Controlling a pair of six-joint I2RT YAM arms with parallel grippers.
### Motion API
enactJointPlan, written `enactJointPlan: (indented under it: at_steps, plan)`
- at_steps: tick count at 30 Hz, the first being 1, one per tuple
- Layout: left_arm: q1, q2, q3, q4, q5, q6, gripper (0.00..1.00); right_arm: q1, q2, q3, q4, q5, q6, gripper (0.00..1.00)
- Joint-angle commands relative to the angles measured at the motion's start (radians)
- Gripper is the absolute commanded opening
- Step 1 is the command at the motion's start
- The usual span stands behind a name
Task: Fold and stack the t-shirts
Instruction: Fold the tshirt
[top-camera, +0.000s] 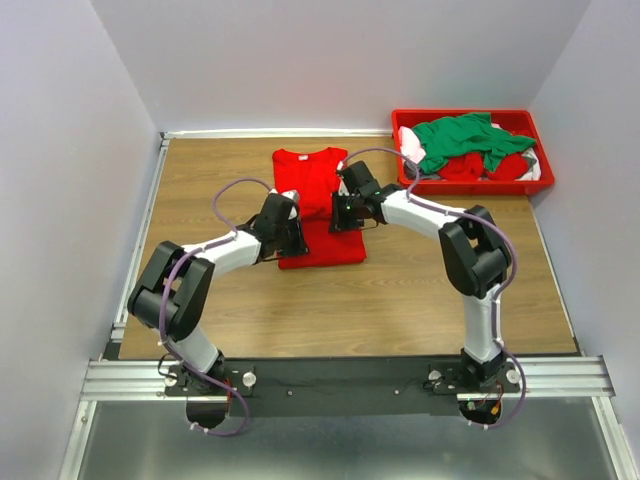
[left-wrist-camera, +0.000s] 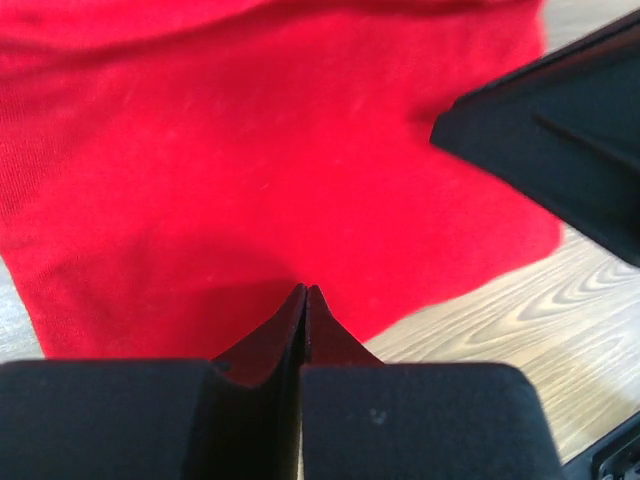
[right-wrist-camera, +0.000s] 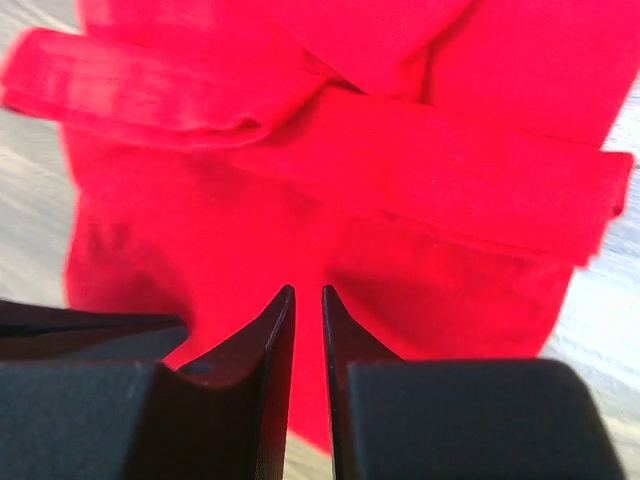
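Wooden table, red t-shirt lengthwise front-to-back.

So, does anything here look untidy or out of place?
Yes. In the red bin, the green shirt and others lie in a loose heap, and a white shirt shows inside the left rim. The red t-shirt on the table is folded unevenly.

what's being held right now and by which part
Cannot be told: left end effector shut, right end effector almost shut, both over the red t-shirt; no pinch shows.
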Motion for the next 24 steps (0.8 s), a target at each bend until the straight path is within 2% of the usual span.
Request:
enactJointPlan:
  at_steps: [1,7,12,16,18,22,24]
  plan:
    - [-0.002,0.019,-0.01,0.055,0.027,-0.014,0.07,0.005,0.062,0.039,0.034,-0.023,0.011,0.23]
    - [-0.002,0.049,-0.035,0.061,0.042,-0.009,0.08,-0.008,0.16,0.154,0.032,0.038,-0.02,0.24]
    - [-0.002,0.028,-0.082,0.062,0.06,-0.015,0.08,-0.083,0.241,0.297,0.029,0.08,-0.029,0.25]
    - [-0.003,-0.013,-0.103,0.062,0.061,-0.021,0.08,-0.13,0.344,0.525,0.021,0.06,-0.044,0.32]
    - [-0.002,-0.047,-0.104,0.062,0.053,-0.029,0.13,-0.147,0.349,0.582,0.012,0.007,-0.029,0.38]
    - [-0.002,-0.141,-0.092,0.061,0.019,-0.049,0.23,-0.163,0.23,0.521,0.012,-0.136,0.02,0.45]
    - [0.001,-0.193,-0.102,0.071,-0.022,-0.061,0.25,-0.167,0.112,0.365,0.03,-0.197,0.04,0.47]
